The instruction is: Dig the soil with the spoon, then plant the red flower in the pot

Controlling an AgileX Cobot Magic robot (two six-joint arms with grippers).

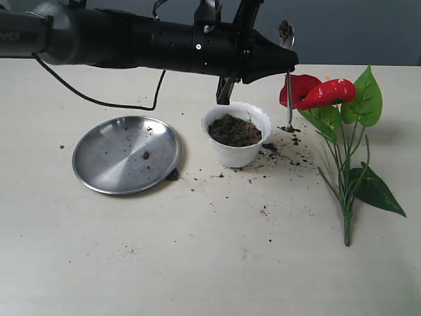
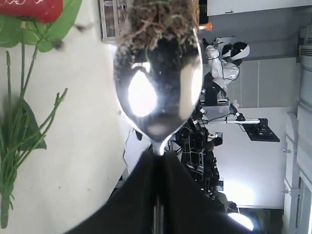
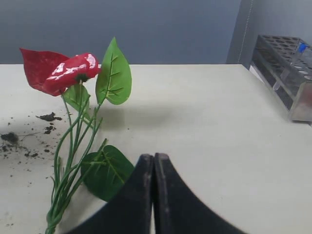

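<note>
Soil-tipped slim silver metal spoon (image 1: 287,72), clamped upright in the left gripper (image 1: 287,66), hangs just beside the small white scalloped pot (image 1: 237,133), flower-side; right gripper (image 3: 154,163) is pressed closed, empty.

We see a pale cream table (image 1: 197,263) with a matte top, lit evenly from above, and behind it a plain blue-grey wall (image 3: 146,29). At the table's far edge in the right wrist view sits a grey rack (image 3: 287,73) with rows of holes. The left wrist view looks past the table into a bright room with white walls (image 2: 273,87) and dark equipment on stands (image 2: 204,141).
</note>
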